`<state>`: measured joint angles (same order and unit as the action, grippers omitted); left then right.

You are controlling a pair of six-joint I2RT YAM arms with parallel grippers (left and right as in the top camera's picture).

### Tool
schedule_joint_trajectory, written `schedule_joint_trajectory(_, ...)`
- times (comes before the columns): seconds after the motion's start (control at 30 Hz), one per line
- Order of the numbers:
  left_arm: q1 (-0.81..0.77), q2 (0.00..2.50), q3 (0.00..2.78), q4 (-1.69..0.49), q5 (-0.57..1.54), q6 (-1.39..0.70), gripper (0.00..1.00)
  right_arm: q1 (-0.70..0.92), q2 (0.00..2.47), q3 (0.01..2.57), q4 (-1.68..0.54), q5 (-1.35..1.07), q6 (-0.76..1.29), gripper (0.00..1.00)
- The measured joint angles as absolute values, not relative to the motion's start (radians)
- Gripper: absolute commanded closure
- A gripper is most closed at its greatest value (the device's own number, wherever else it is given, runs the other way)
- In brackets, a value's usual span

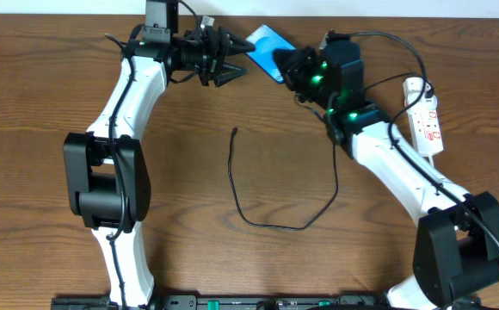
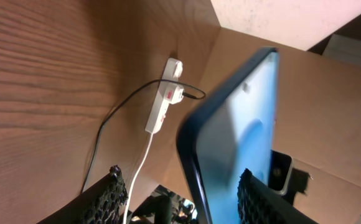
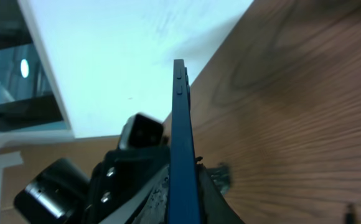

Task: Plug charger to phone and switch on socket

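Note:
My right gripper [image 1: 291, 65] is shut on the phone [image 1: 265, 43] and holds it tilted above the table's far side. In the right wrist view the phone [image 3: 182, 130] shows edge-on between my fingers [image 3: 190, 180]. My left gripper [image 1: 239, 69] is open just left of the phone. In the left wrist view its spread fingers [image 2: 180, 173] frame the phone's dark edge and blue screen [image 2: 243, 130] without clamping it. The charger's black cable [image 1: 271, 222] loops on the table, its plug tip [image 1: 235, 131] lying free. The socket [image 1: 428, 116] lies at the right and also shows in the left wrist view [image 2: 162, 102].
The socket's white cord [image 2: 140, 165] runs toward the table's edge. A pale wall [image 3: 137, 56] stands behind the table's far edge. Both arms reach over the far middle of the wooden table [image 1: 43, 112].

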<state>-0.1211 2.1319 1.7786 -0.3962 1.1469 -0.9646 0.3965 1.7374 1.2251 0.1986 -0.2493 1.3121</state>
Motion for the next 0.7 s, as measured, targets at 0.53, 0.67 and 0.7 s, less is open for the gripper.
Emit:
schedule_joint_trajectory(0.53,-0.143,2.132,1.779,-0.22,1.156,-1.157,0.52,0.415,1.74,1.225,0.175,-0.173,1.464,0.99)
schedule_joint_trajectory(0.67,-0.146,2.132,1.778,-0.148,1.177,-1.228,0.54,0.415,1.74,1.229,0.185,-0.159,1.503,0.98)
schedule_joint_trajectory(0.7,-0.146,2.132,1.778,-0.131,1.183,-1.244,0.54,0.414,1.74,1.23,0.189,-0.155,1.512,0.98)
